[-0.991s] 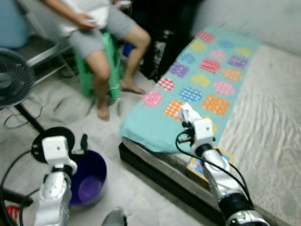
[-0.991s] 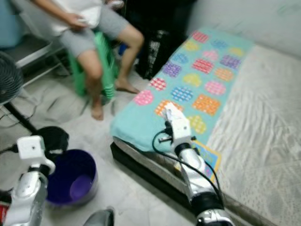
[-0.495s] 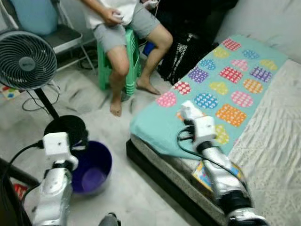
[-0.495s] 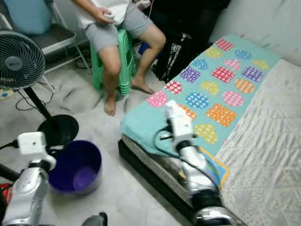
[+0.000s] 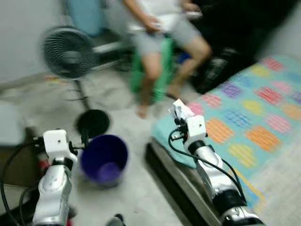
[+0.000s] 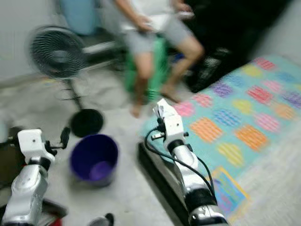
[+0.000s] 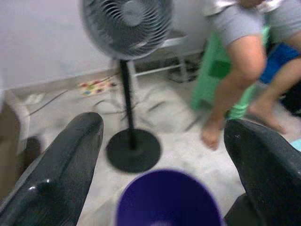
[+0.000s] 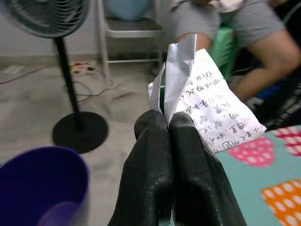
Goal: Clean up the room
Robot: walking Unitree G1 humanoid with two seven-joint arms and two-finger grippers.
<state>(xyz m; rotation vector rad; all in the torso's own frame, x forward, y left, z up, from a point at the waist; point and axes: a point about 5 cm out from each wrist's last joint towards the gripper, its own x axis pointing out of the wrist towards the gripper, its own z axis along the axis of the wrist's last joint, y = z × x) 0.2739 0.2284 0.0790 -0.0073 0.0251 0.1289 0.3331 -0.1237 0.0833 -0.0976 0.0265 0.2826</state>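
Right wrist view: right pincer (image 8: 168, 123) clamped tight on crumpled paper (image 8: 203, 109).

Creased handwritten paper (image 8: 202, 101); seemingly glossy plastic bucket (image 5: 104, 158); patterned cloth blanket (image 5: 244, 127).

My two arms are silver, rounded metal segments with a soft sheen. Each ends in a white, boxy wrist block; the one on my left arm (image 5: 52, 183) shows a small dark round spot on its top face. Black cables loop off both arms: a long one curls out from my left arm, and a couple trail along my right arm (image 5: 212, 174), past a black collar just below its white block. A wider black band sits further down that arm. My left hand (image 7: 162, 155) has two broad, glossy black fingers with rounded tips. The right hand (image 8: 170, 136) has long, matt black, ribbed fingers.
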